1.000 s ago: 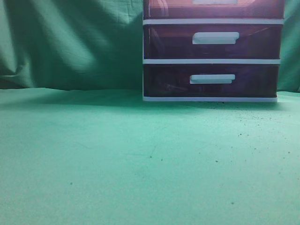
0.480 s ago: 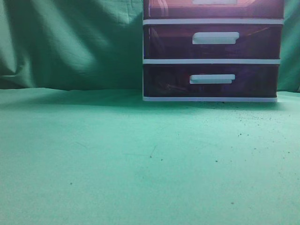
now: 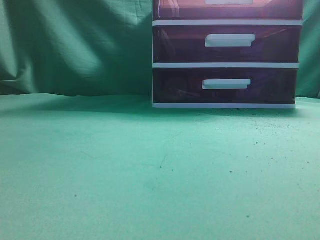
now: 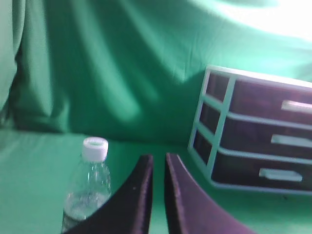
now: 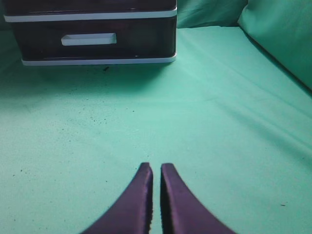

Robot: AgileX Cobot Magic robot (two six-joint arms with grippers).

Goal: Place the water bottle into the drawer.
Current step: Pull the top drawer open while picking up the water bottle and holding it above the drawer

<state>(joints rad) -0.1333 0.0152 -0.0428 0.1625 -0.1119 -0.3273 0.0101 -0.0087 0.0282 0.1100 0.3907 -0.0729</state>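
The water bottle [image 4: 87,187], clear with a white cap, stands upright on the green cloth in the left wrist view, just left of my left gripper [image 4: 158,158]. That gripper is shut and empty, its jaws a thin slit apart. The drawer [image 4: 273,100], the topmost in the white-framed unit, is closed, to the right and farther back. In the exterior view only its lower strip [image 3: 230,10] shows at the top edge. My right gripper [image 5: 156,168] is shut and empty, low over the cloth, some way in front of the unit. The exterior view shows neither gripper nor the bottle.
Two lower matching drawers [image 3: 227,44] [image 3: 225,86] are closed; the lowest also shows in the right wrist view [image 5: 92,39]. Green cloth [image 3: 150,170] covers the table and hangs as a backdrop [image 3: 75,45]. A cloth fold rises at the right [image 5: 282,34].
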